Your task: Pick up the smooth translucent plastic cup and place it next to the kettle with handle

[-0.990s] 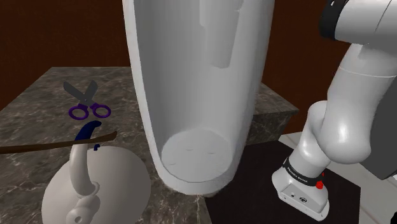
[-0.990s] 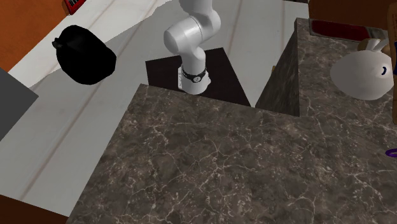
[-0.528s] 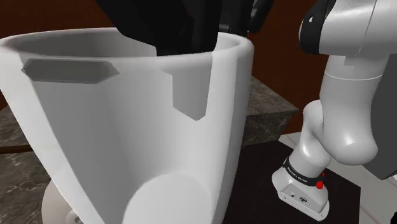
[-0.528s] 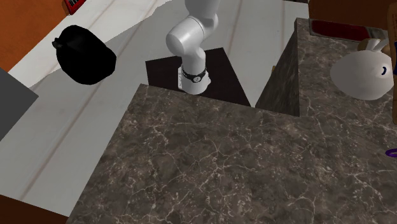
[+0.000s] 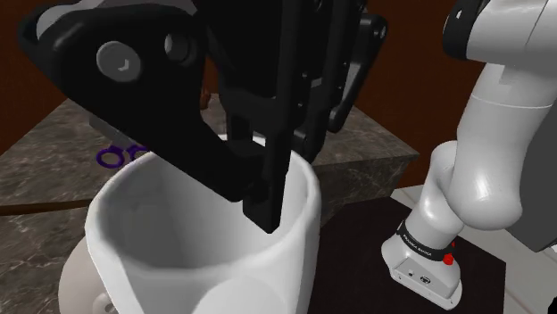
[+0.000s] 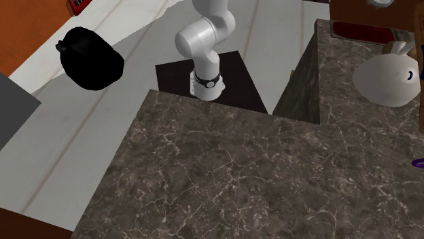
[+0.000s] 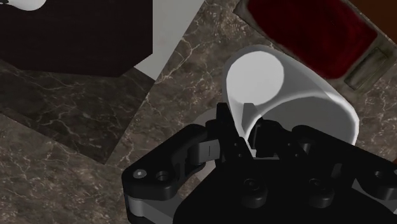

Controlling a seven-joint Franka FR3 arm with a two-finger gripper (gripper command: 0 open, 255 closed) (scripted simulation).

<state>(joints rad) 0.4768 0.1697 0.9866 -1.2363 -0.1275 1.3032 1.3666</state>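
Note:
A plain white cup (image 5: 192,245) hangs close in front of the shoulder camera, mouth upward. My black gripper (image 5: 268,201) is shut on its rim, one finger inside the wall and one outside. The wrist view looks down into the cup (image 7: 280,89), and the fingers (image 7: 236,130) clasp its near wall. The kettle (image 6: 386,79), white and round, sits on the dark marble counter at the second exterior view's right edge. In the shoulder view the cup hides most of the kettle (image 5: 73,278), leaving a pale strip at the lower left.
Purple-handled scissors (image 5: 120,157) lie on the counter (image 6: 224,170) behind the cup. The arm's base (image 6: 206,80) stands on a black stand beside the counter's corner. A black bag (image 6: 89,58) lies on the floor. A dark red cushion (image 7: 312,32) lies past the cup.
In the shoulder view the cup has dropped lower and stayed upright. It no longer covers the frame, and the gripper holding its rim has come into sight.

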